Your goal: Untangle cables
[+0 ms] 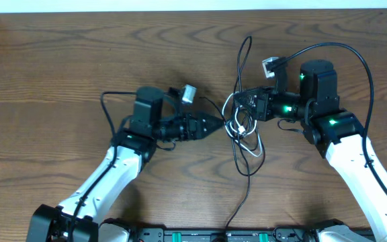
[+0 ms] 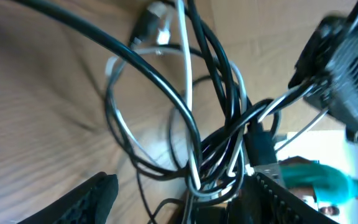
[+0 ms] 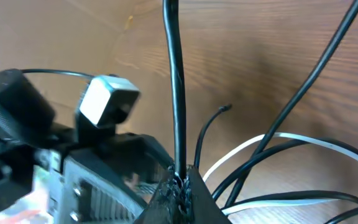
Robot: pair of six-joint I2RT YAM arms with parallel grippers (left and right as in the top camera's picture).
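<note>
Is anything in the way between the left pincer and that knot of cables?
Nothing visible does. The left pincer stands open right at the cables; the right pincer pinches them from the other side.

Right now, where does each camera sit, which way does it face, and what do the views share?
Overhead: above the table, facing straight down; shows left arm, right arm, cables between them.
Left wrist: on the left arm, looking along the open left fingers at the cables; right arm at right.
Right wrist: on the right arm, looking past the shut right fingers pinching a black cable; left arm at left.
Shared: all three show the cables; each wrist view catches the other arm.
</note>
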